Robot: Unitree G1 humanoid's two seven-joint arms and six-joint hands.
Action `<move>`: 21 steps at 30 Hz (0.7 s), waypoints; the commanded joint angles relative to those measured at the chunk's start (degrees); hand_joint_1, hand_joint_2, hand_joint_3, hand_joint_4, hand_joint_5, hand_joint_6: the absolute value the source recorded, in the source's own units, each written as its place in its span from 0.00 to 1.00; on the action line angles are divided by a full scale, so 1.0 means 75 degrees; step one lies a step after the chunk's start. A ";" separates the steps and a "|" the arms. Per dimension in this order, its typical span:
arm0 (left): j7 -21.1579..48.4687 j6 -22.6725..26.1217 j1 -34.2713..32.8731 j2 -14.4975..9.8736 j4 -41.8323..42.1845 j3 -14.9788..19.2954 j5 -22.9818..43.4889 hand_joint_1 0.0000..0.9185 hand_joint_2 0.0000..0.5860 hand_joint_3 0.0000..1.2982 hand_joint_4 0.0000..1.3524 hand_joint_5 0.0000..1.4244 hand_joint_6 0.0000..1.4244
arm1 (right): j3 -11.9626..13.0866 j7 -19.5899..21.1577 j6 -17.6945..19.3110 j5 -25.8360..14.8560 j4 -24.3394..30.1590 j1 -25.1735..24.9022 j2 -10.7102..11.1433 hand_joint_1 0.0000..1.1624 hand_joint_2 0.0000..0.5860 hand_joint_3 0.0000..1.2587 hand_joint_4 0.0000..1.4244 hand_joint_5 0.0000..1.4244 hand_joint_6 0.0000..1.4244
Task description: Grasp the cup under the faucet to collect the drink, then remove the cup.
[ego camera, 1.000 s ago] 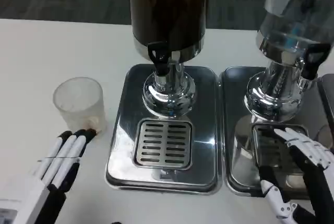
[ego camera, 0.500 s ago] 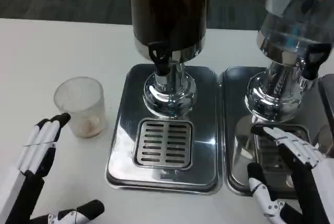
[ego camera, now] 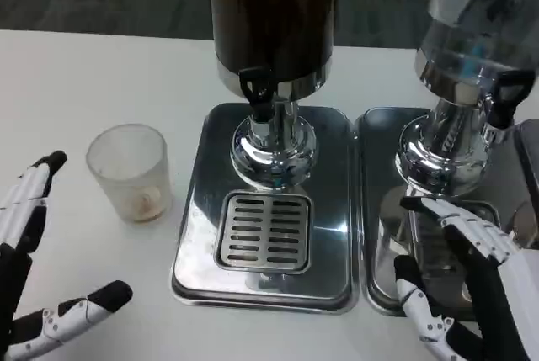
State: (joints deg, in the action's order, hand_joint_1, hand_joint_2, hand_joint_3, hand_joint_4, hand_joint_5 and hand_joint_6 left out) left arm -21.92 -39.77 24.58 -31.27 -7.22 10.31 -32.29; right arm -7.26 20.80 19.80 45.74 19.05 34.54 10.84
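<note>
The left hand point(ego camera: 34, 268) has drawn back and spread its fingers wide, holding nothing. The frosted translucent plastic cup point(ego camera: 129, 172) stands on the white counter point(ego camera: 93, 92), beside the steel drip tray point(ego camera: 198, 209) under the dark dispenser's faucet point(ego camera: 257, 92). The right hand point(ego camera: 459, 273) is open over the neighbouring tray. Every step is done: grasping, filling and removing.
</note>
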 commanded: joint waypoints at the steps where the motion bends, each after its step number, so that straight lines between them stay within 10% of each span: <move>1: 0.0086 0.0232 -0.0330 0.0025 -0.0288 0.0007 0.0071 0.00 0.05 0.00 0.00 0.03 0.20 | 0.0089 0.0142 0.0089 -0.0155 -0.0262 -0.0054 0.0124 0.26 0.71 0.22 0.16 0.15 0.15; 21: 0.0767 0.0006 -0.2308 -0.0365 -0.2662 -0.0413 0.0846 0.04 0.00 0.01 0.00 0.06 0.23 | 0.0089 0.0109 0.0099 -0.0244 -0.0316 -0.0265 0.0327 0.26 0.71 0.23 0.18 0.16 0.16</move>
State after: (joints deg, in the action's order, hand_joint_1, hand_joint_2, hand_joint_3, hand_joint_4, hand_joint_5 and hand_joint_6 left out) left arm -17.40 -38.84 8.99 -33.20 -24.92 8.23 -26.58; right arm -6.84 21.01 19.87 44.34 16.77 32.58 12.89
